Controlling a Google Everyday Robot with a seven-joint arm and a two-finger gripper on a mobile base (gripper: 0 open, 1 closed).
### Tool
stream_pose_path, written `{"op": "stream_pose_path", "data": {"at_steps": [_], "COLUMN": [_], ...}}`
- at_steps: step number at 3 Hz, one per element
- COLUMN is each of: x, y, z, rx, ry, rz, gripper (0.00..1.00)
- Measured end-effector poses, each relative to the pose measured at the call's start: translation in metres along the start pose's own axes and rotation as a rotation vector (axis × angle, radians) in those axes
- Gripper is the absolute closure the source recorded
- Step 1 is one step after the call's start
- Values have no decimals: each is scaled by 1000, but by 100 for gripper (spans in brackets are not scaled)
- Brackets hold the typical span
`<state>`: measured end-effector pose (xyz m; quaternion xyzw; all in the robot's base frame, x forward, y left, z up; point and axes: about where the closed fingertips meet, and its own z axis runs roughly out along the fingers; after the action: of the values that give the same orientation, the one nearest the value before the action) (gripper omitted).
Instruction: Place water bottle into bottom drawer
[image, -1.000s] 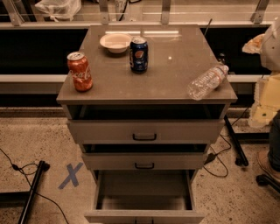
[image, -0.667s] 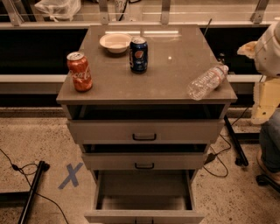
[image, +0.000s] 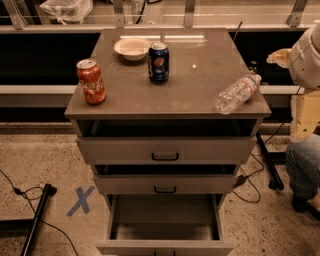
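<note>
On the cabinet top (image: 200, 75), left to right, a red can (image: 91, 81), a bowl (image: 132, 48) and a blue can (image: 159, 62) stand clear of the water bottle (image: 236, 93), which lies on its side near the right edge, above the pulled-out bottom drawer (image: 165, 247). The gripper (image: 280, 56) hangs off to the right, apart from the bottle; it is wide open. A glancing approach could well roll the bottle off that edge.

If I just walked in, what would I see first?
The red soda can and blue soda can stand on the cabinet top, with the water bottle lying near its right edge. Below, the bottom drawer is pulled open. The gripper hovers at the picture's far right.
</note>
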<state>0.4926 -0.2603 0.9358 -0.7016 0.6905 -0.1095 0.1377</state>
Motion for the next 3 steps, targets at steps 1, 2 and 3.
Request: {"op": "stream_pose_path", "data": {"at_steps": [1, 2, 3], "x": [-11, -12, -14], "y": [-6, -28, -56], "z": [18, 29, 37], "rx": [-42, -46, -49], "ry": [2, 17, -6], "rz": [-132, -312, -487], "gripper": [0, 0, 0]}}
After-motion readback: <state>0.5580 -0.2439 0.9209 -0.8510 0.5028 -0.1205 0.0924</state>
